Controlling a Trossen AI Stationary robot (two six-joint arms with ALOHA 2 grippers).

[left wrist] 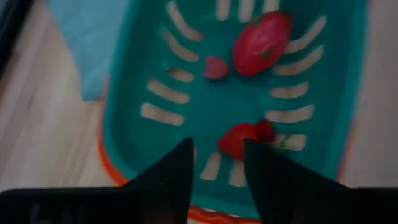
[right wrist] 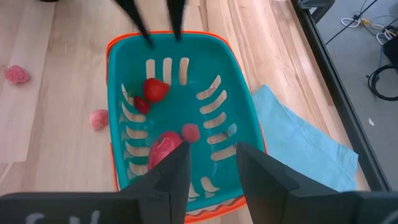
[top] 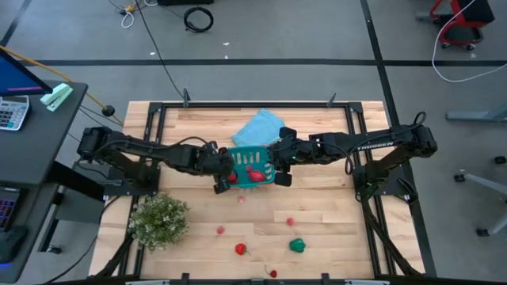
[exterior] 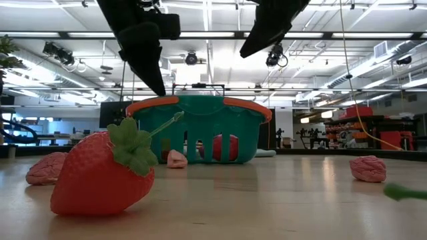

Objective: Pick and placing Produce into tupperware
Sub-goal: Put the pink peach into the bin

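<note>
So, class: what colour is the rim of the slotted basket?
Orange-red, running around the teal basket's rim; it shows best in the right wrist view.

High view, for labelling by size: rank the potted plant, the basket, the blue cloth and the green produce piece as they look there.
1. Potted plant.
2. Blue cloth and basket: unsure, since the basket and arms overlap the cloth.
3. Green produce piece, smallest by far.

Wooden table (top: 333,206): basket (top: 252,167), blue cloth (top: 257,127), plant (top: 158,219), scattered produce (top: 241,248).
</note>
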